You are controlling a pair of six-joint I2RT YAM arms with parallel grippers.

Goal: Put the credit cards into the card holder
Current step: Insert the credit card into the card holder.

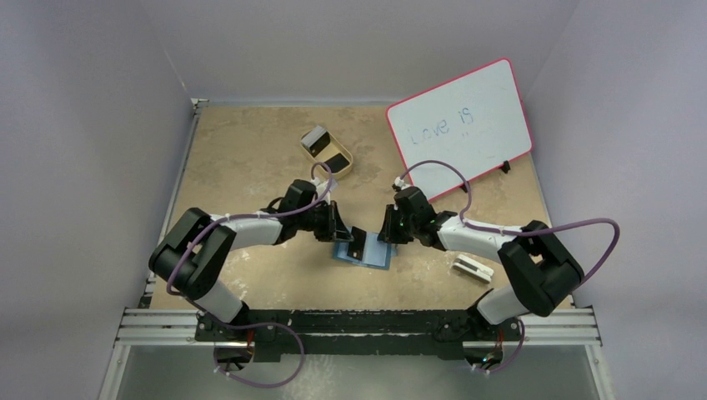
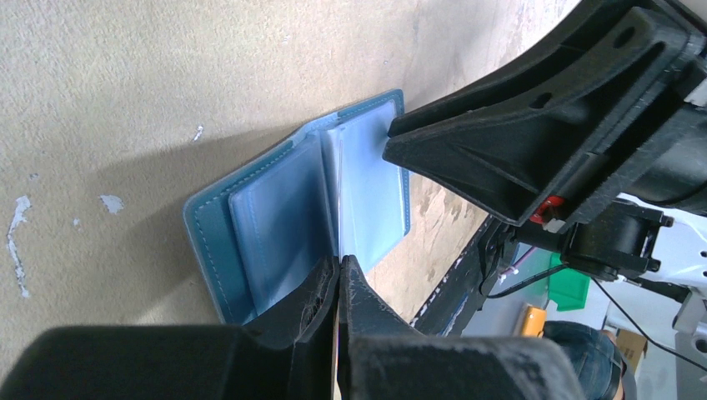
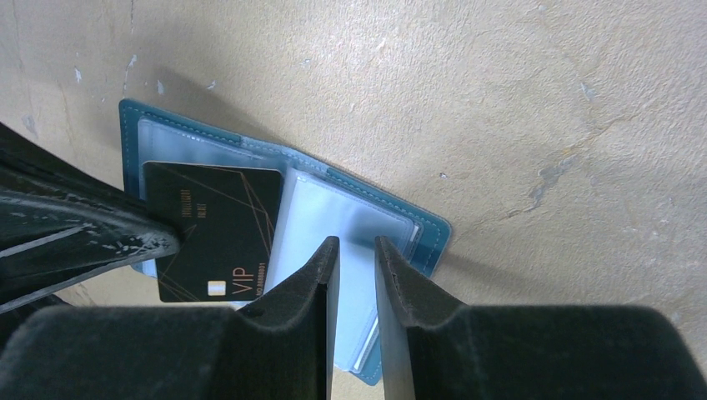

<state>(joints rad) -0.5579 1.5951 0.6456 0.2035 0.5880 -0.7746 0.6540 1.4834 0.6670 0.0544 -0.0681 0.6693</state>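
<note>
The teal-blue card holder (image 1: 367, 252) lies open on the table between both grippers, its clear sleeves showing in the left wrist view (image 2: 288, 212) and the right wrist view (image 3: 367, 221). My left gripper (image 1: 340, 231) is shut on a black VIP credit card (image 3: 218, 229), seen edge-on between its tips (image 2: 338, 279); the card lies over the holder's left half. My right gripper (image 3: 356, 250) is narrowly open with its tips over the holder's right-hand sleeve, and it also shows from above (image 1: 386, 230). More cards (image 1: 317, 140) sit in the tray.
A tan oval tray (image 1: 343, 169) with dark cards stands at the back centre. A pink-framed whiteboard (image 1: 460, 125) leans at the back right. A white block with a dark slot (image 1: 472, 267) lies by the right arm.
</note>
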